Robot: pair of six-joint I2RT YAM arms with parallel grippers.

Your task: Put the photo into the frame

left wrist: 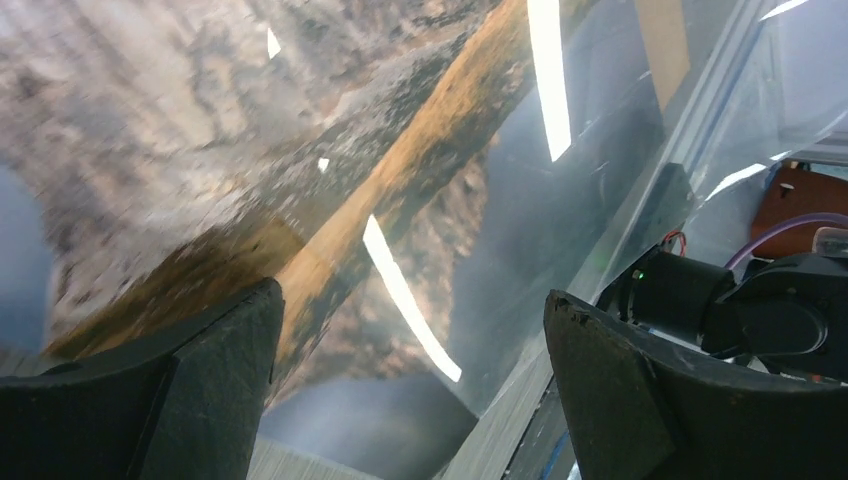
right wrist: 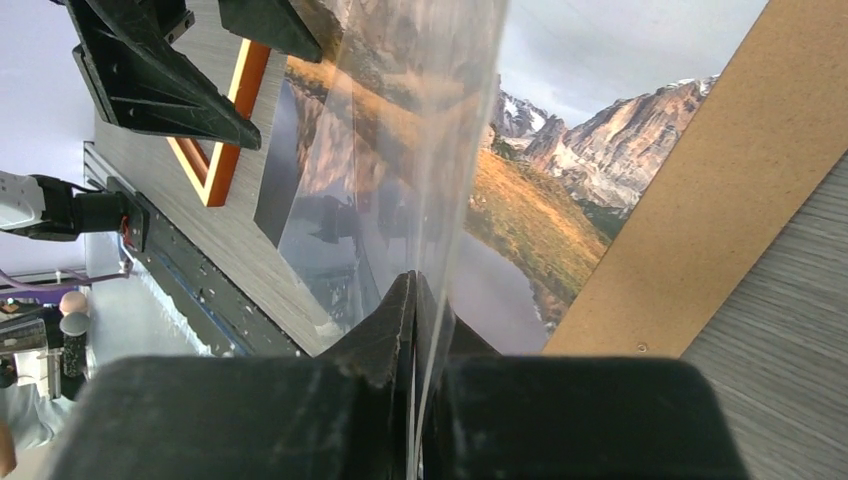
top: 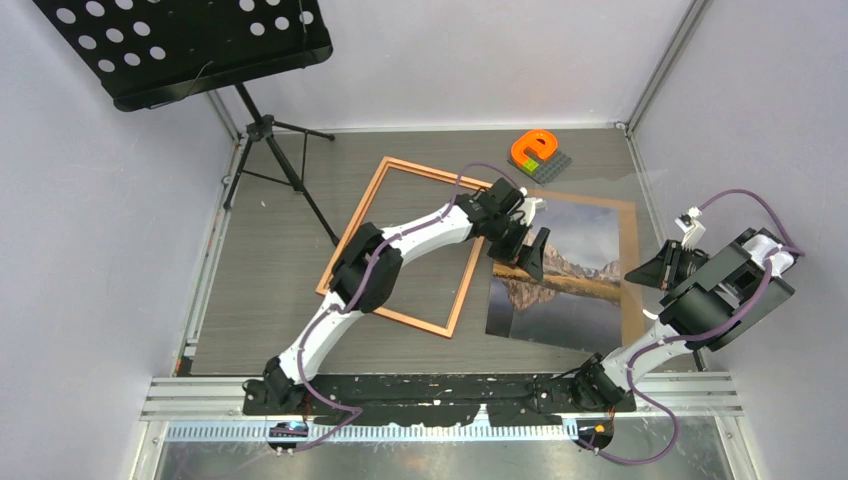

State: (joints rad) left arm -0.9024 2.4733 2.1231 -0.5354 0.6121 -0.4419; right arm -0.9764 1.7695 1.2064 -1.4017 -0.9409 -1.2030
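The photo, a mountain mirrored in a lake, lies flat on a brown backing board at the right of the table. The frame, a thin orange-brown border, lies empty to its left. My right gripper is shut on the right edge of a clear sheet that stands tilted above the photo. In the top view that gripper is at the board's right edge. My left gripper hangs open over the photo's left edge, with nothing between its fingers.
A black music stand on a tripod stands at the back left. An orange, green and grey block piece sits at the back. A metal rail runs along the near edge. Walls close in both sides.
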